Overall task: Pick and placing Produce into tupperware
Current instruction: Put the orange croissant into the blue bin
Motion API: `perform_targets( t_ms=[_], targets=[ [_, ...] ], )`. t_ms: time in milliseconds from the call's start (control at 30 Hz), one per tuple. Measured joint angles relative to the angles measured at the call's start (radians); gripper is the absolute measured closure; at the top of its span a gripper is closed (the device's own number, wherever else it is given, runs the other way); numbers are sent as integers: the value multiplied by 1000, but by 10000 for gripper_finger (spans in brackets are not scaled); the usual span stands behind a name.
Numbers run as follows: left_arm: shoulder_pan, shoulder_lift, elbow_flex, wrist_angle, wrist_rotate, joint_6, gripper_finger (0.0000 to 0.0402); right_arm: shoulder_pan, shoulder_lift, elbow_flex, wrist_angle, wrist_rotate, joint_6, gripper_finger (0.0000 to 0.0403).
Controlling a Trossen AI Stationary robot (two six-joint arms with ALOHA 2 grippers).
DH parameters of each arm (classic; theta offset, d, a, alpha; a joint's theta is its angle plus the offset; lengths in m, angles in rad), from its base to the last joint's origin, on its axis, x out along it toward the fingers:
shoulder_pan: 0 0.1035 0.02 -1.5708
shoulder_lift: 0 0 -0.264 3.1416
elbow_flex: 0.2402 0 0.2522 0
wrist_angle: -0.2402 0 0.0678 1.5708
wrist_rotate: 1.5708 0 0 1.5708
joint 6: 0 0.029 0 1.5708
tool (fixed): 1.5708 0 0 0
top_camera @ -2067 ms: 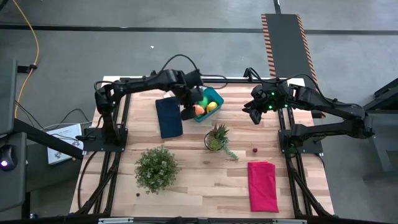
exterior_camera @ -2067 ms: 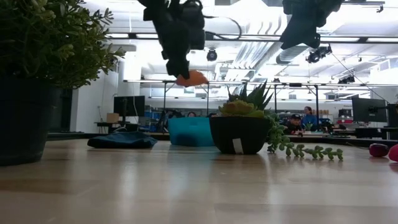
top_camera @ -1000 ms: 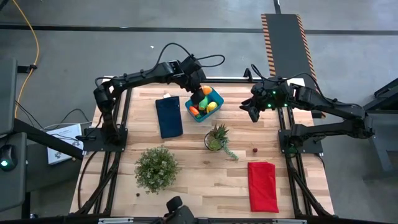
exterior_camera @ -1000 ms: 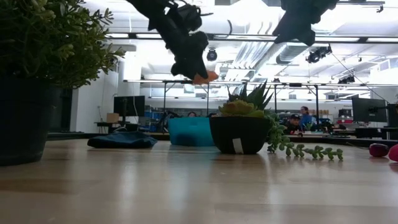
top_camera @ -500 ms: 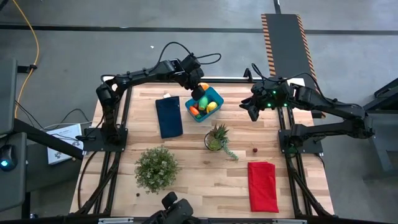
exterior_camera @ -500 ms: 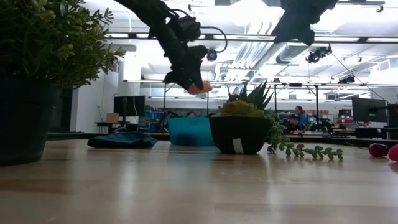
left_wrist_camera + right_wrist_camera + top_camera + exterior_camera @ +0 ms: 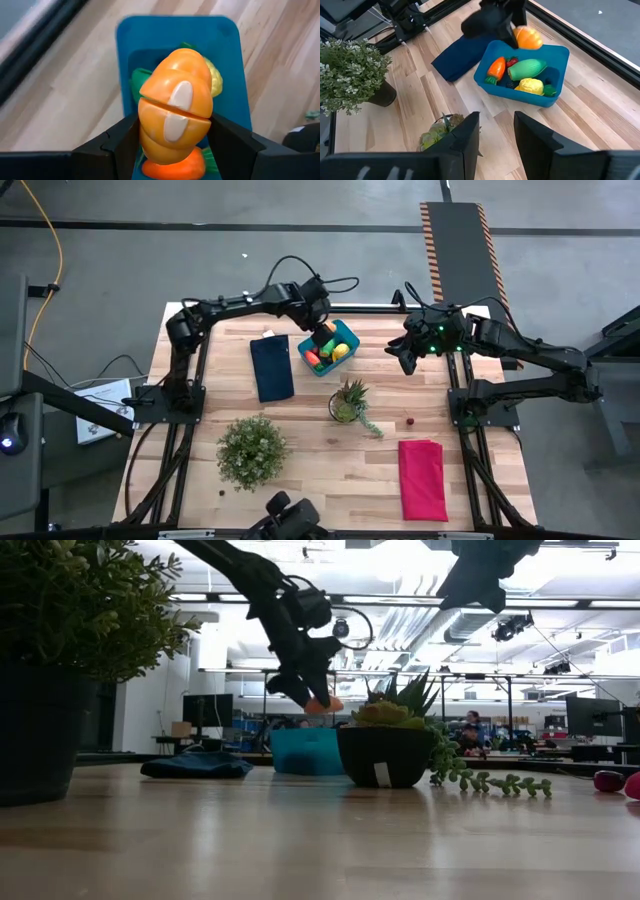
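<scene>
The blue tupperware (image 7: 349, 337) stands at the table's far middle. In it lie an orange carrot (image 7: 496, 67), a green oval (image 7: 527, 67) and a yellow lemon (image 7: 530, 86). My left gripper (image 7: 322, 332) hangs just above the tub, shut on an orange oval fruit (image 7: 175, 120) that has a seam and a white patch. In the low view the fruit (image 7: 322, 705) is a little above the tub's rim (image 7: 305, 735). My right gripper (image 7: 496, 137) waits raised at the far right, open, with nothing between its fingers. My left gripper pinches the orange fruit between its two fingers, one on each side (image 7: 145, 130) of it. The fingers slant steeply down from the table's left. The fruit sticks out beyond the fingertips and is lifted clear, over the produce in the tub.
A flat dark blue cloth (image 7: 271, 367) lies left of the tub. A spiky plant in a small pot (image 7: 347, 402) stands just nearer than the tub, and a bushy potted plant (image 7: 252, 450) at the near left. A red cloth (image 7: 422, 478) and a small dark red piece (image 7: 409, 421) lie at the right.
My left gripper has sunk toward the tupperware with the orange fruit still between its fingers, rolling a little as it went. The fruit now hangs closer above the tub's rim.
</scene>
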Motion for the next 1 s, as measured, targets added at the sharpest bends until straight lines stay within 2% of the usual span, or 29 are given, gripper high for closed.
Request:
perform_targets(
  t_ms=[533,700,1000],
  targets=[
    [-47,59,1,-21,-31,-22,197,0,0,0,0,0,-7,289],
    [-55,60,0,-21,-63,-14,197,0,0,0,0,0,-8,289],
    [-53,60,0,-25,-62,3,197,0,0,0,0,0,-8,289]
  ],
)
